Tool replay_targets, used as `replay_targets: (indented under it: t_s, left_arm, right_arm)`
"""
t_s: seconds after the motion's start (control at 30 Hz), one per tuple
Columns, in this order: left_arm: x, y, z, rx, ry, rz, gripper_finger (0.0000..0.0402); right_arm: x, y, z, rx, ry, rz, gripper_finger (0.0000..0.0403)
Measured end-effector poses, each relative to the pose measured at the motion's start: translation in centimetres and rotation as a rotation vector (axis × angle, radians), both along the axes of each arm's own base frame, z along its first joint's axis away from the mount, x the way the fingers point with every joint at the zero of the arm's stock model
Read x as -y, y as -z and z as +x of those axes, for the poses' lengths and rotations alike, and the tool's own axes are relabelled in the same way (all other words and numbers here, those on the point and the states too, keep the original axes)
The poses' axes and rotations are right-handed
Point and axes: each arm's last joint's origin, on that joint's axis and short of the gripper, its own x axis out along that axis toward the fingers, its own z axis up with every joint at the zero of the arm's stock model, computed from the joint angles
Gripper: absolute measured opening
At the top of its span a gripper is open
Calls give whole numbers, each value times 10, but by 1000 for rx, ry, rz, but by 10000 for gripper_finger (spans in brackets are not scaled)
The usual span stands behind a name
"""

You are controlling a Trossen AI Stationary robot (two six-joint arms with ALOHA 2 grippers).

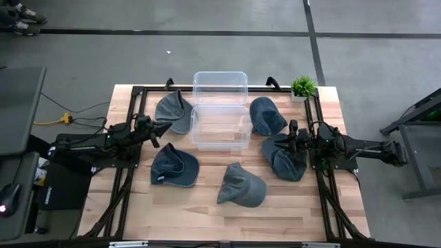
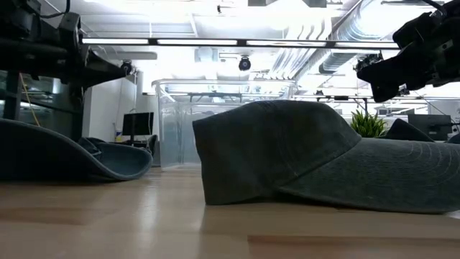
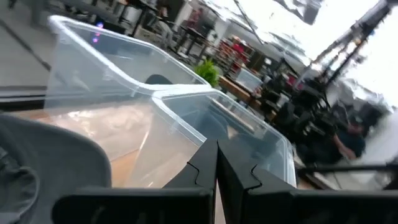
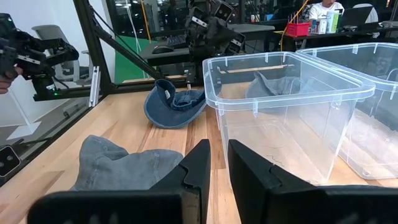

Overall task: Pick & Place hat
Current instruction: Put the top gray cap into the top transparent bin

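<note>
Task barely begun: both clear bins [image 1: 220,117] empty, five caps on table [image 1: 207,207] around them.

Left gripper [image 1: 165,129] just left of bins, jaws pressed together, holding nothing.

Right gripper [image 1: 294,141] right of bins, over cap [image 1: 284,157] there; jaws narrowly parted, grip on cloth — cannot tell.

Left: lift cap, carry over bin rim, drop.

Room: other caps [image 1: 242,184] lie in front of bins; plant [image 1: 302,87] at back right of bins, clear of path.
</note>
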Motion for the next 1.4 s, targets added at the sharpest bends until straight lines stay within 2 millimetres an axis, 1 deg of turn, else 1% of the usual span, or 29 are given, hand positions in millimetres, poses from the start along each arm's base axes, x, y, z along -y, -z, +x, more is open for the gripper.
replay_targets:
  t_s: [0.23, 0.3, 0.37, 0.47, 0.63, 0.73, 0.83, 1.0, 1.23, 1.4]
  left_arm:
    - [-1, -3, 0, 38, -26, -21, 1]
    - [-1, -4, -1, 54, -52, -27, 8]
    - [-2, -4, -2, 71, -90, -52, 26]
    - [-3, -5, -2, 109, -132, -96, 70]
    - [-5, -8, -4, 216, -179, -215, 169]
    - [-5, -13, -5, 258, -189, -221, 221]
    - [-5, -24, -8, 265, -211, -190, 251]
    - [-7, -46, -12, 217, -318, -93, 259]
    - [-10, -76, -16, 104, -493, -97, 260]
    - [-12, -109, -11, 74, -539, -88, 260]
  right_arm:
    - [0, 0, 0, 0, 0, 0, 53]
    - [0, 0, 0, 0, 0, 0, 52]
    - [0, 0, 0, 0, 0, 0, 51]
    - [0, 0, 0, 0, 0, 0, 52]
    - [0, 0, 0, 0, 0, 0, 51]
    - [0, 0, 0, 0, 0, 0, 52]
    - [0, 0, 0, 1, 0, 0, 53]
    - [0, 0, 0, 0, 0, 0, 51]
    - [0, 0, 0, 0, 0, 0, 51]
    - [0, 0, 0, 0, 0, 0, 48]
